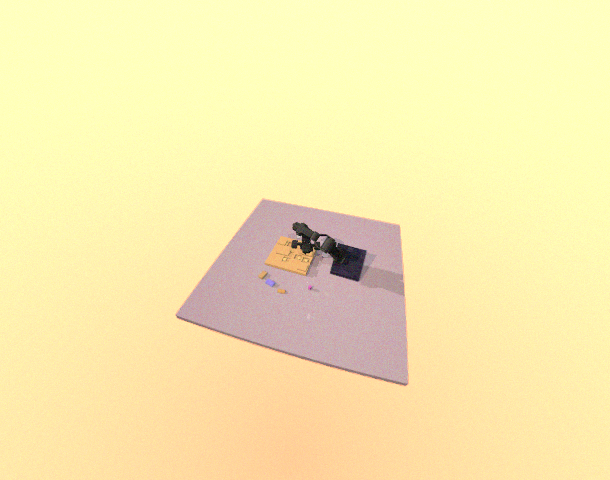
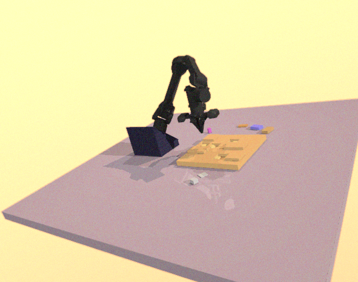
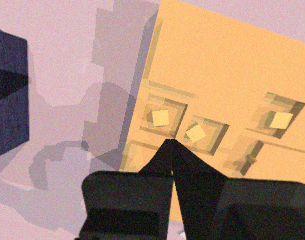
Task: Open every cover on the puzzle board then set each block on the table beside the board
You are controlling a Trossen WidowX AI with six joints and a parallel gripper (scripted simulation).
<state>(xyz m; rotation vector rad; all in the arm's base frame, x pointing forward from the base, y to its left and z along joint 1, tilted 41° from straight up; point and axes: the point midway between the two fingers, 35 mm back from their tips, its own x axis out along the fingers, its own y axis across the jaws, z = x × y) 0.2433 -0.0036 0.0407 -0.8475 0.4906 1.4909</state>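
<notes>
Looking at the puzzle board [image 1: 279,262] [image 2: 221,166] [image 3: 212,55], it's a flat orangey slab w/ recessed wells, grooves and pale yellow squares in a few of them; it sits right of center in the exterior frame, upper right in the wrist one; the gripper [image 2: 202,132] [image 3: 169,143] is above it, fingertips pressed together w/ nothing btwn them; a blue block [image 1: 270,283] [image 2: 256,127] is on the table [image 1: 346,330] [image 2: 142,212] nearby, upper right in exterior; small pink block [image 1: 310,287] [image 2: 209,130] is out there too, approx upper center.
</notes>
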